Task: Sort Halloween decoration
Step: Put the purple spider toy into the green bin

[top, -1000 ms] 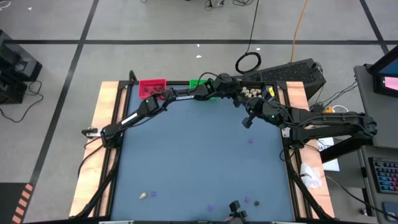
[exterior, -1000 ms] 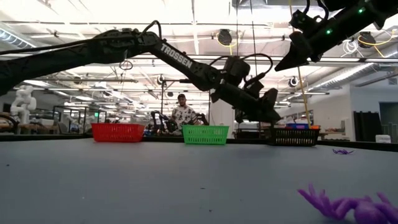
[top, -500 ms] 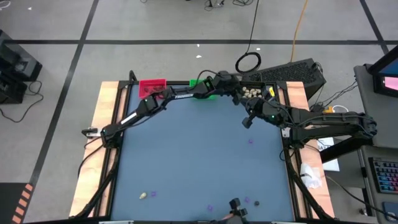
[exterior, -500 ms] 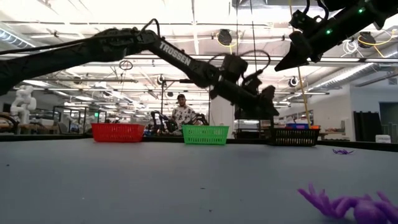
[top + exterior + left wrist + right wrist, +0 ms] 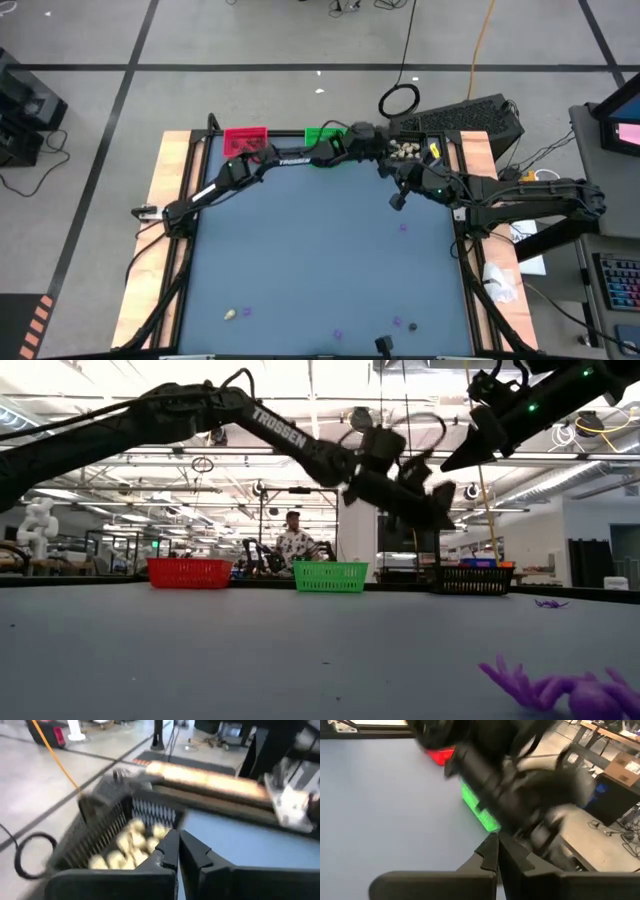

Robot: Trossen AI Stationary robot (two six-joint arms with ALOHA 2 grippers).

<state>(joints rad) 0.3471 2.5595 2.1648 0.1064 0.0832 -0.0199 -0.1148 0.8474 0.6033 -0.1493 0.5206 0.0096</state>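
Overhead and level views of a sorting surface (image 5: 320,260), read left to right. At the far edge stand a red bin (image 5: 245,139), a green bin (image 5: 322,134) and a black bin (image 5: 408,148); the black bin holds a heap of cream-white lumps (image 5: 131,847). The left gripper (image 5: 383,160), reaching from the left across the far edge, hangs at the black bin's near rim with its jaws together and nothing visibly between them. The right gripper (image 5: 397,201) hovers just in front of it, jaws likewise together and empty. Unsorted Halloween decoration lies along the near edge: a cream lump (image 5: 231,314) and purple bits (image 5: 338,334), with one more purple bit (image 5: 403,226) at mid-right. Judged best practice: lift clear of the rim, open fully above one trinket, then descend straight.
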